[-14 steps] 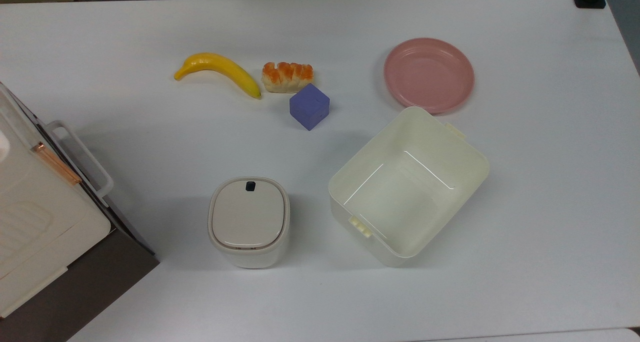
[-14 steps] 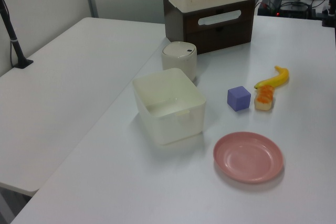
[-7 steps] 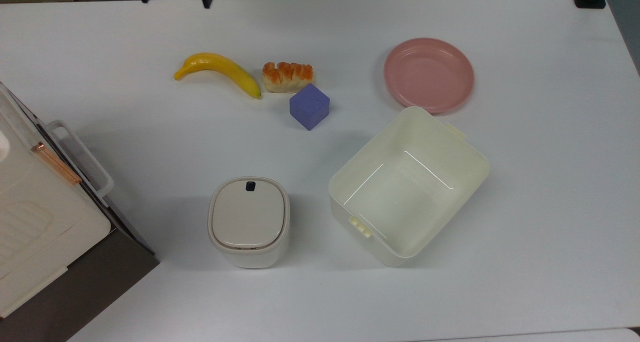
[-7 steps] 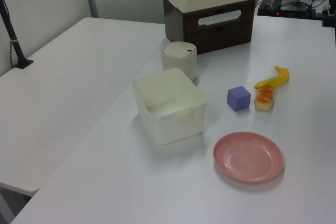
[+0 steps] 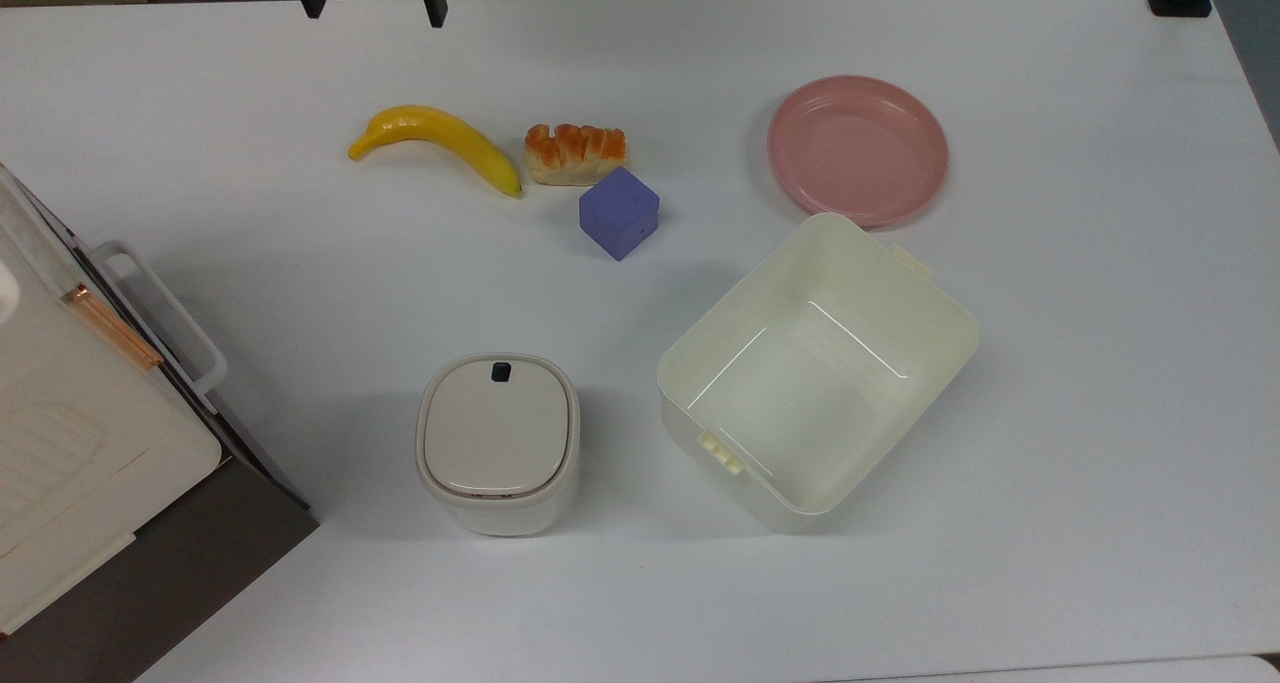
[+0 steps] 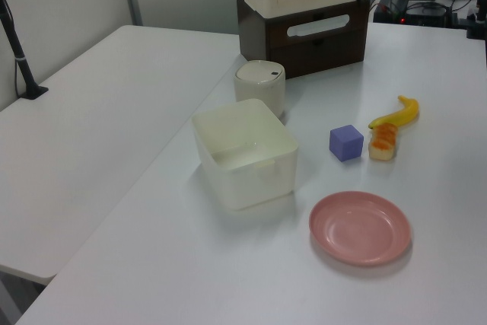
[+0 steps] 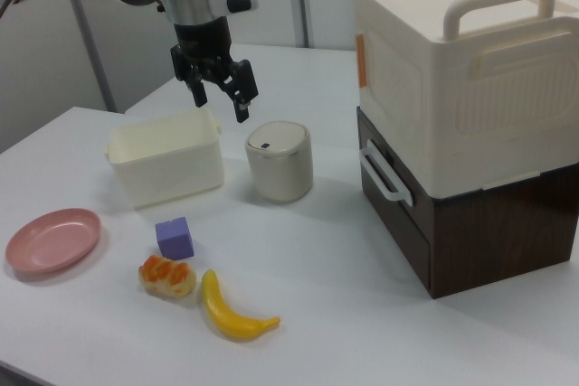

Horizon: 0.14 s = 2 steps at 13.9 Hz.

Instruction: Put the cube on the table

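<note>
My gripper (image 7: 220,101) hangs spread, empty, high above the table (image 5: 1050,413). Cube (image 5: 619,212) sits close to bread (image 5: 575,153), banana (image 5: 440,140) beside, bin (image 5: 815,373) near.

cube (image 5: 619,212) x1 | banana (image 5: 440,141) x1 | bread piece (image 5: 575,153) x1 | pink plate (image 5: 857,149) x1 | cream bin (image 5: 815,371) x1 | small lidded can (image 5: 498,443) x1 | stacked cabinet (image 7: 470,115) x1, possibly two units | gripper (image 7: 220,98) x1
</note>
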Available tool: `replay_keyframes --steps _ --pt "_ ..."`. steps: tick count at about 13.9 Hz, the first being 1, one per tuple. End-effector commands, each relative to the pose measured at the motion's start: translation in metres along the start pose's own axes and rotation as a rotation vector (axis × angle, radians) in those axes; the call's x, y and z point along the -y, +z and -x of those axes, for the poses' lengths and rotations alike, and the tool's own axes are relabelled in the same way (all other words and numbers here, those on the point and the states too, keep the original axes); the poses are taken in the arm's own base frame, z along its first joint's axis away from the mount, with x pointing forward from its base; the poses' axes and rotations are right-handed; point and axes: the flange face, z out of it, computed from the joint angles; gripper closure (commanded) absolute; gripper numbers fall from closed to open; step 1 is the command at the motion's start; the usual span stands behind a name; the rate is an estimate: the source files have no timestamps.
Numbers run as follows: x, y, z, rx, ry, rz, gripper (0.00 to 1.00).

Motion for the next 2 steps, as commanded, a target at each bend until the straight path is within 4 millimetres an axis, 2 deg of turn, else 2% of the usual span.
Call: replay_keyframes --steps 1,2 --pt "0.0018 -0.0037 0.0046 -0.012 0.002 0.004 0.0" --pt "0.0028 -0.0044 0.006 -0.004 0.006 0.003 0.0"
